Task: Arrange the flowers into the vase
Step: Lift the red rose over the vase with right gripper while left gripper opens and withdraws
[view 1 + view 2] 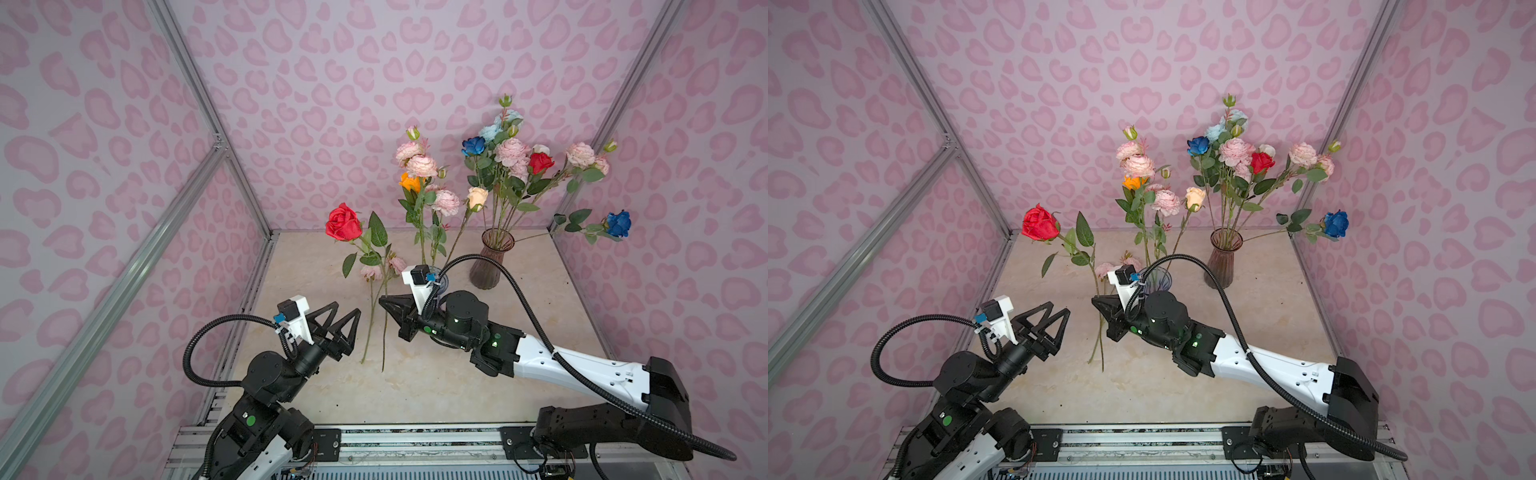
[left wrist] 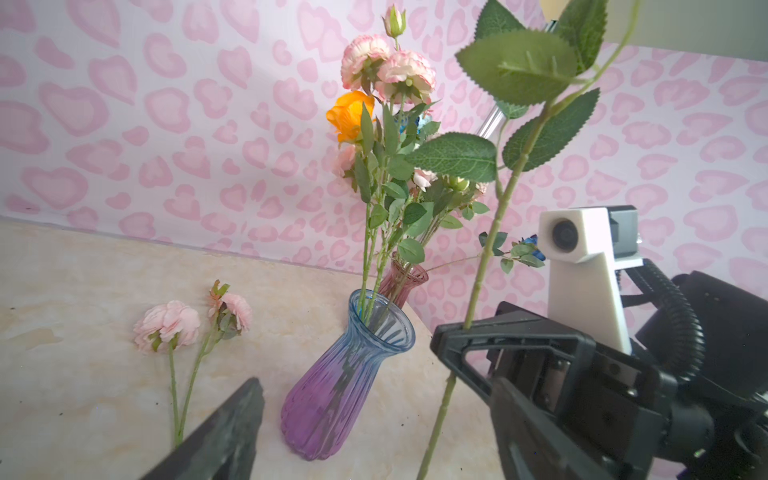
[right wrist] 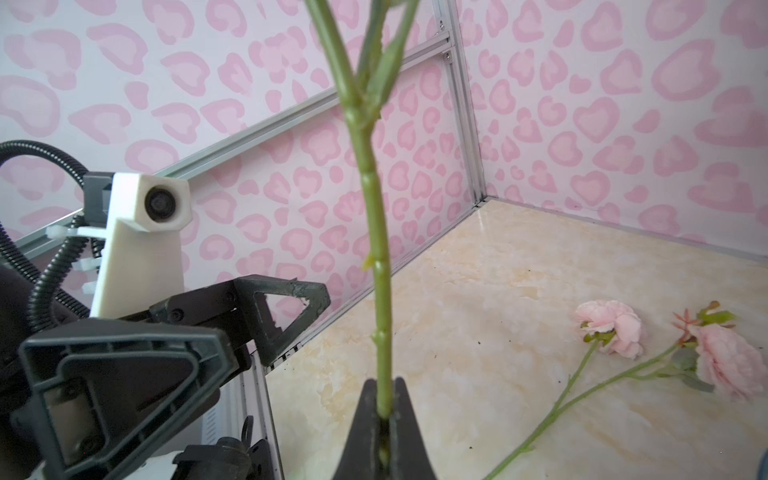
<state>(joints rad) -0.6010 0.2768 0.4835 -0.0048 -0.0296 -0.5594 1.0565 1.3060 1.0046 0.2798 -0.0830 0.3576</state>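
Right jaws pinching red rose [image 1: 343, 222], left jaws wide

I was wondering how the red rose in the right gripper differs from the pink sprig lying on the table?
The red rose has one red head; the pink sprig carries two pale pink heads on stems that join. The red rose rises off the table at a lean, its stem clamped in the shut right gripper; the pink sprig lies flat on the table, held by nothing. Both have green stems.
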